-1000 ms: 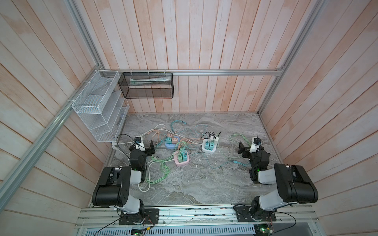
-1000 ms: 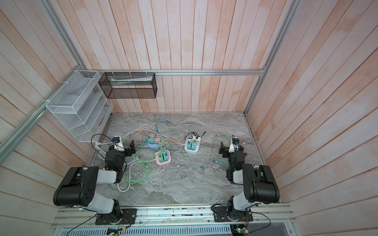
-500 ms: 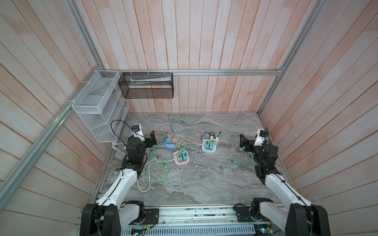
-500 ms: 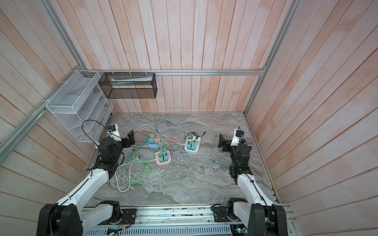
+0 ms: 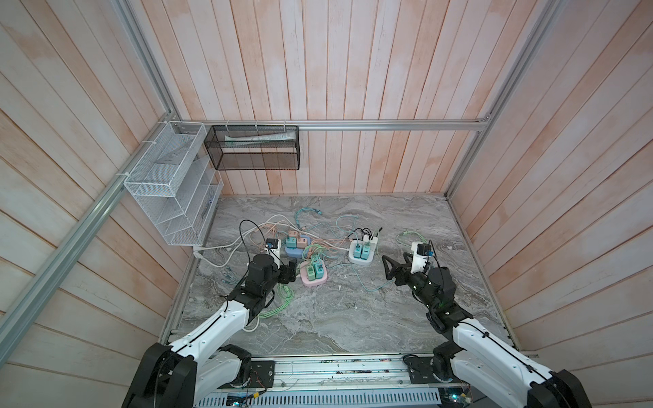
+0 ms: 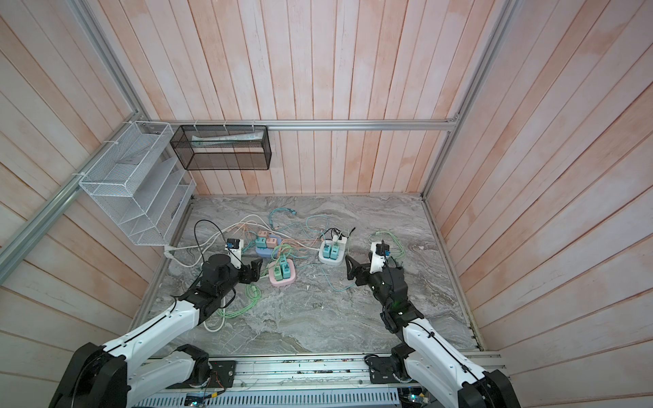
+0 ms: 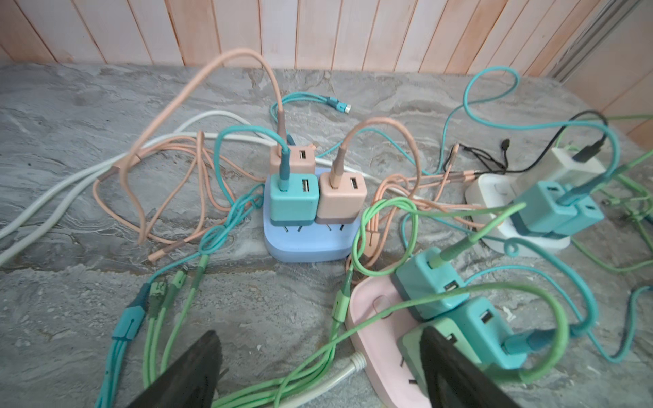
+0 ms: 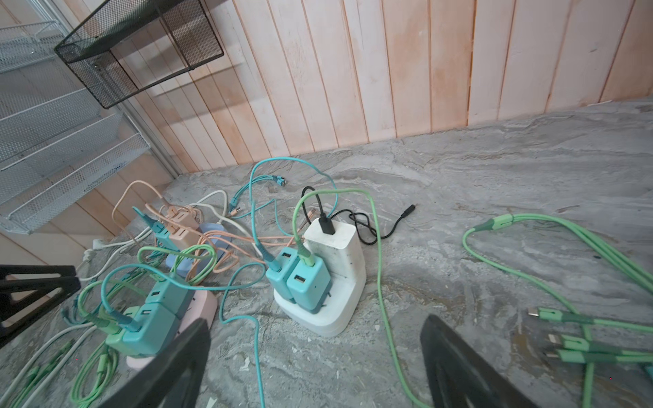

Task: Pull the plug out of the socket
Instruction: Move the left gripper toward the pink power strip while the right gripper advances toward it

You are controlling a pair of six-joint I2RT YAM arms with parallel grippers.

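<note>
Currently we hold our left end effector [image 7: 319, 333] released and empty, just beside the pink socket [image 7: 378, 360], where a teal plug [image 7: 429, 286] stands seated. Our right end effector [image 8: 314, 321] is likewise spread wide, empty, near the white socket [image 8: 348, 286] on the marble surface [image 8: 459, 212].

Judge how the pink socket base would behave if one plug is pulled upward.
The pink socket base looks small and unfastened, so it probably lifts along. Tall teal plugs make it top-heavy; it may tip. Looped green cables would likely drag.
</note>
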